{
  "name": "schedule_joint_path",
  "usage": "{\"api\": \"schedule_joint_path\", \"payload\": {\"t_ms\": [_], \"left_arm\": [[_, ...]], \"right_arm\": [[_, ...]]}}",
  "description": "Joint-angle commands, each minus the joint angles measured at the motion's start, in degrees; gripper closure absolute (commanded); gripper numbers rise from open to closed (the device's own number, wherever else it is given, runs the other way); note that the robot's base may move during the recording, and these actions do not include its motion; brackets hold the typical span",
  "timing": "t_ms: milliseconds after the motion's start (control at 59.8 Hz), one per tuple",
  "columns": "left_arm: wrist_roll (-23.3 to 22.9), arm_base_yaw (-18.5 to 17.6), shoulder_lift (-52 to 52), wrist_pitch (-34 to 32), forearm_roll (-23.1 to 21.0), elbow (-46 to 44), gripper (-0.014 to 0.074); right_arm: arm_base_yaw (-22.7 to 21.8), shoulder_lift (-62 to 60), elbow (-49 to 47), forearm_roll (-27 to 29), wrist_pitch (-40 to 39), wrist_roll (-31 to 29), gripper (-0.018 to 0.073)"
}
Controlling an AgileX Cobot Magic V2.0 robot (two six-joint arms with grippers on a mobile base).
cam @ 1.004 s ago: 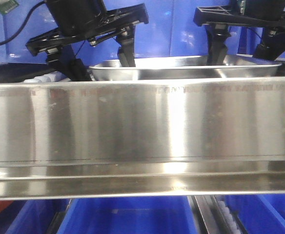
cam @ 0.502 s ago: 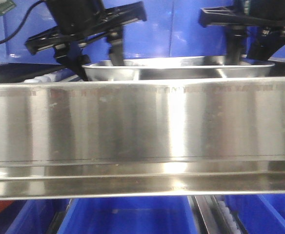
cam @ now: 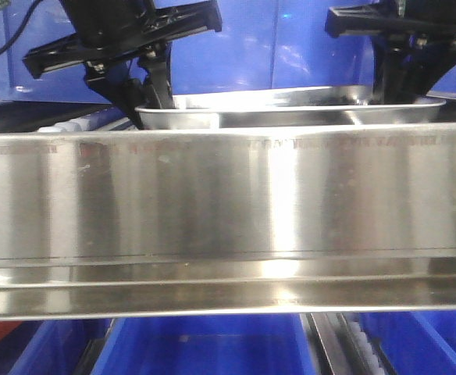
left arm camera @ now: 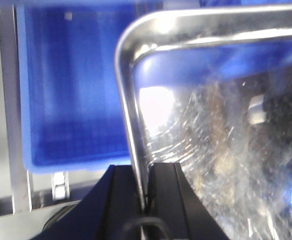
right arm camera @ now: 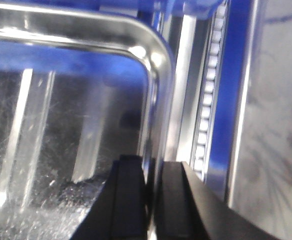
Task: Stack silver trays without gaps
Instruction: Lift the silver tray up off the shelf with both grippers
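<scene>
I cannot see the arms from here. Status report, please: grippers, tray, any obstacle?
Left gripper shut on silver tray rim, left end. Right gripper shut on right end. Steel rail hides everything under tray; no second tray in view.

The right end effector [right arm camera: 150,175] clamps the silver tray [right arm camera: 76,110] by its rim, just beside a roller track [right arm camera: 209,95].

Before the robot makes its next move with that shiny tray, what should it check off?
1. Left pincer clamped on the silver tray rim: ok, a finger on each side.
2. Right pincer clamped on the opposite rim: ok.
3. Tray roughly level in the front view: ok.
4. Another tray below to nest into: cannot tell; the steel rail hides that area.
5. Stack seated without gaps: cannot tell.
</scene>
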Motion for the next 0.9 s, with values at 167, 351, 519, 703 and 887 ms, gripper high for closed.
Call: {"api": "schedule_joint_path", "payload": {"t_ms": [167, 351, 519, 703, 887], "left_arm": [[0.45, -0.73, -3.87, -1.08, -1.39, -0.14, 0.0601], [0.45, -0.73, -6.24, -1.08, -0.65, -0.14, 0.0601], [0.45, -0.73, -8.56, -1.55, 1.27, -0.14, 0.0601], [0.45, -0.58, -10.87, -1.53, 2.02, -0.14, 0.0601], [0.45, -0.58, -13.02, -2.61, 2.02, -0.55, 0.0601]], "right_arm": [[0.58, -0.16, -6.89, 1.74, 4.97, -1.20, 0.0639], [0.58, -0.16, -11.21, 1.74, 6.97, -1.20, 0.0639], [0.58, -1.83, -12.04, 1.74, 6.97, -1.20, 0.0639], [0.58, -4.63, -12.04, 1.74, 6.97, -1.20, 0.0639], [0.58, -7.16, -12.04, 1.74, 6.97, -1.20, 0.0639]]}}
